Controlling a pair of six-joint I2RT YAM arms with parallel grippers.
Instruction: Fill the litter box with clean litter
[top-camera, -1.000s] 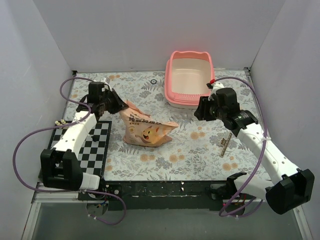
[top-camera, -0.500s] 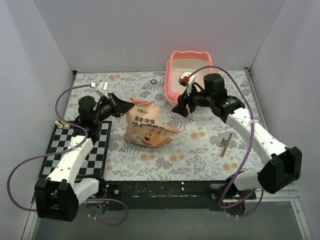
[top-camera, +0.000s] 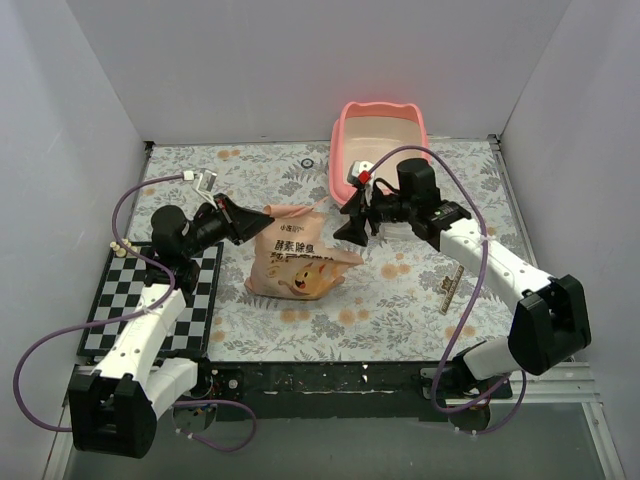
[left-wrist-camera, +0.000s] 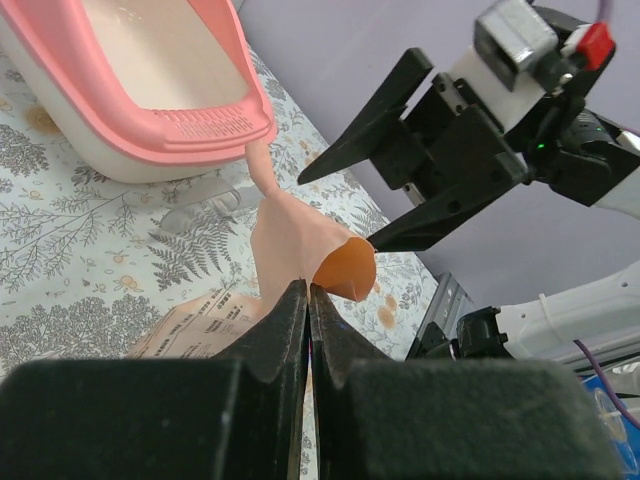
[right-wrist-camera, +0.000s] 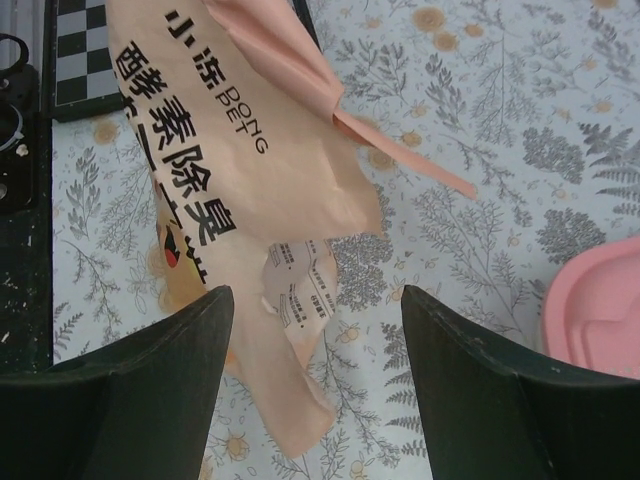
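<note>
litter box (top-camera: 385, 105) | pink tray, high rounded rim, cream-white inside | upright | far side, right of centre

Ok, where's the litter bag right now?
In the top view, the bag sits mid-table, the left gripper pinching its top edge, the open right gripper just beside it.

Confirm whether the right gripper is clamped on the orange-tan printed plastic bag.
No: in the right wrist view the right gripper stands wide open, the orange-tan plastic bag beyond its fingers, ungripped.
</note>
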